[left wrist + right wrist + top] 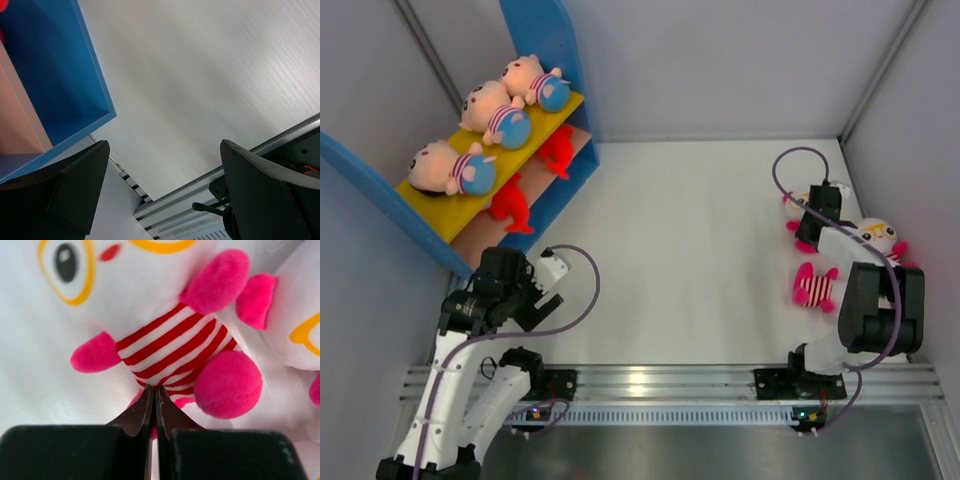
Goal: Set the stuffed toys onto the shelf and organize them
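1. The white table is carrying everything.
2. The two-tier shelf with blue side panels is standing far left. It is holding three peach dolls in striped shirts on its yellow board and two bright red creatures below.
3. The white pink-eared owls with yellow glasses are lying along the table's right side.
4. The left fingers are gaping apart, gripping nothing.
5. The right fingers are pressing together, tips touching one owl's striped belly.

A white table top fills the middle, smooth and evenly lit, with pale grey walls closing it in: the back wall, the left wall and the right wall. Thin metal posts run up the far corners. A silver rail along the near edge catches a bright glint of light.
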{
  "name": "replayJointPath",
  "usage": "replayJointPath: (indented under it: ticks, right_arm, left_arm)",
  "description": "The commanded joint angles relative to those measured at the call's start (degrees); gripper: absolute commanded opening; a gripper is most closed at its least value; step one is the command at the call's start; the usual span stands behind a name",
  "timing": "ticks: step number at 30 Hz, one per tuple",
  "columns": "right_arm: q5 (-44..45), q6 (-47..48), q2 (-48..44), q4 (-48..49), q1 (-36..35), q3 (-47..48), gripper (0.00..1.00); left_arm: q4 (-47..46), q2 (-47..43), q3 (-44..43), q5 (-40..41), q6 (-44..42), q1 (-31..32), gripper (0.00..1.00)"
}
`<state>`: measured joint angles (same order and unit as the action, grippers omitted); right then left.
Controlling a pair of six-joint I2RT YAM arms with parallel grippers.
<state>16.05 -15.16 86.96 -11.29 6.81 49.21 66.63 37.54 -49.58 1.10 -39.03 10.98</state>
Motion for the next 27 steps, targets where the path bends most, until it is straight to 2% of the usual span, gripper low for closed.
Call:
replayJointPath:
  ticks: [1,6,9,14,17,20,22,24,27]
  right_arm:
    - [1.79,2.14,-6.09,0.92,-5.64,3.61,0.00]
    - [1.44,2.68,-8.29,-0.66,-14.26,8.09,0.00]
    - [-0.85,1.54,-9.00,1.17,-22.24,8.97,0.00]
    - [-1.38,-1.10,-8.39,5.74,-32.98,8.53,0.00]
    - [0.03,-0.31,-5.93,4.35,-41.06,12.57,0.00]
    - [-2.77,-0.92,-6.09,6.79,-46.79,12.76,0.00]
    - [-7.60,-2.58,-6.36,10.74,-49.87,10.83,0.00]
    - [-14.00,-4.70,-5.58,15.58,-51.71,9.16,0.00]
    - [-14.12,-5.75,-1.19,14.81,-56.27,10.90,0.00]
  left_arm:
    - [-1.33,3.32,-1.56,-0.41,0.96,-0.26,0.98]
    - [-1.42,5.00,-3.85,-0.84,3.16,-0.35,0.98]
    - [-1.42,5.35,-4.29,-0.84,5.09,-0.61,0.98]
    - [-1.42,5.53,-4.99,-6.81,7.73,-0.61,0.98]
    - [-1.42,5.27,-6.49,-9.19,9.31,-1.66,0.98]
    - [-1.42,4.30,-7.63,-8.40,9.58,-3.16,0.97]
    - [-1.42,4.12,-8.86,-8.83,9.58,-3.60,0.97]
    - [-1.68,4.56,-11.48,-12.07,10.46,-3.78,0.98]
    - [-2.03,5.53,-14.56,-17.86,12.83,-3.95,0.98]
